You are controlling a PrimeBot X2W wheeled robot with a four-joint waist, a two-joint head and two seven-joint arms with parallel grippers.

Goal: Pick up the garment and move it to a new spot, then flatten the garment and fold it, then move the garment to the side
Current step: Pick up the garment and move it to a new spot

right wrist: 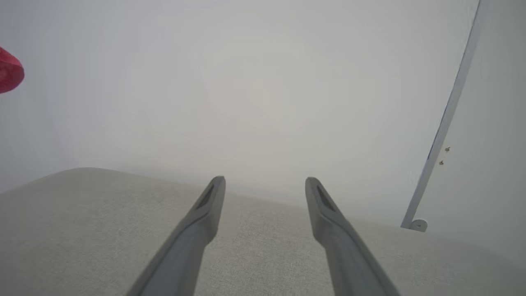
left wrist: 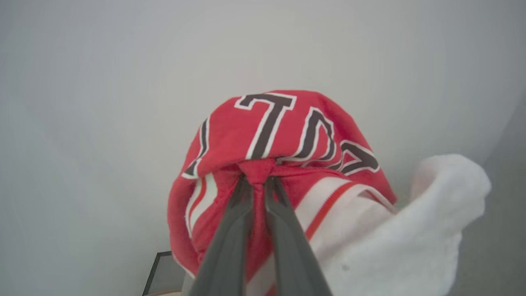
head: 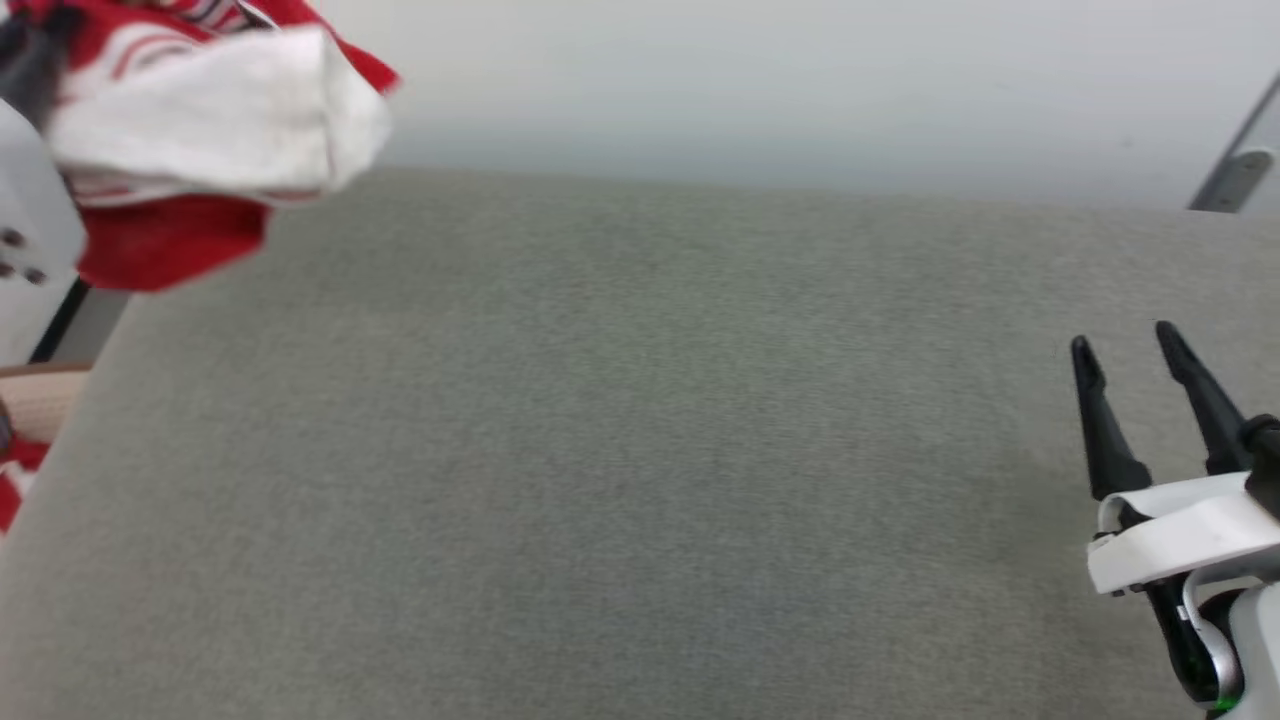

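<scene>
The garment [head: 200, 120], red with a white sleeve and striped trim, hangs bunched in the air at the upper left of the head view, above the left end of the grey cloth surface. In the left wrist view my left gripper [left wrist: 259, 181] is shut on a pinch of the garment's [left wrist: 279, 127] red fabric, just under the black white-edged lettering, and the white sleeve [left wrist: 423, 222] droops to the right. My right gripper [head: 1125, 340] stands open and empty well above the surface at the right. Between its spread fingers [right wrist: 205, 205] lies bare cloth. A red edge of the garment [right wrist: 8, 76] shows far left.
The grey fabric-covered surface [head: 640, 450] spreads wide before me, with a pale wall behind it. A slanted metal rail [head: 1235, 170] runs by the wall at the right. A beige object [head: 40, 395] and a red-and-white scrap [head: 10, 485] sit at the left edge.
</scene>
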